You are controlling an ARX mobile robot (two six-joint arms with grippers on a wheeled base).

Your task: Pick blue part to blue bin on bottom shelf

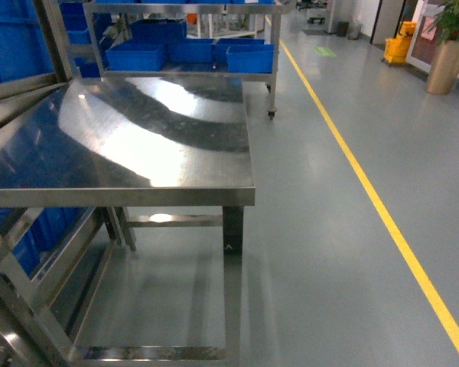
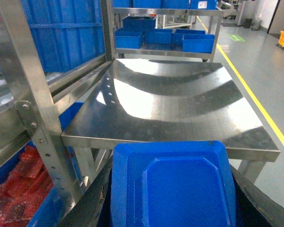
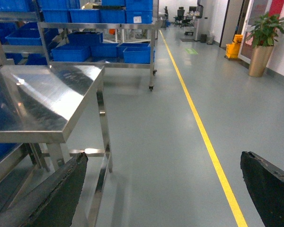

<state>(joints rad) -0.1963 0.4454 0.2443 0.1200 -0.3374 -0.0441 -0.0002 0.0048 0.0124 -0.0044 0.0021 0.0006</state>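
My left gripper [image 2: 173,208]: dark fingers show at the lower frame corners of the wrist view, with a blue part [image 2: 173,187], tray-like with a raised octagonal panel, between them. It fills the gap, so I read the gripper as clamped on it. Arm held level, pointing over the near edge of the steel desk [image 2: 180,101].

My right gripper [image 3: 163,194]: fingers spread wide apart, nothing between them, only grey floor [image 3: 180,142] below. Arm is level and aimed down the aisle along the yellow line [image 3: 199,127].

Left of the blue part, a steel rack upright [image 2: 31,104]; below it, red bagged items [image 2: 14,189] in a blue bin [image 2: 38,213]. Bottom shelf itself I cannot make out.

Farther off: wheeled rack with blue bins [image 1: 191,53]; potted plant [image 3: 262,42]. Neither arm shows in the head view.
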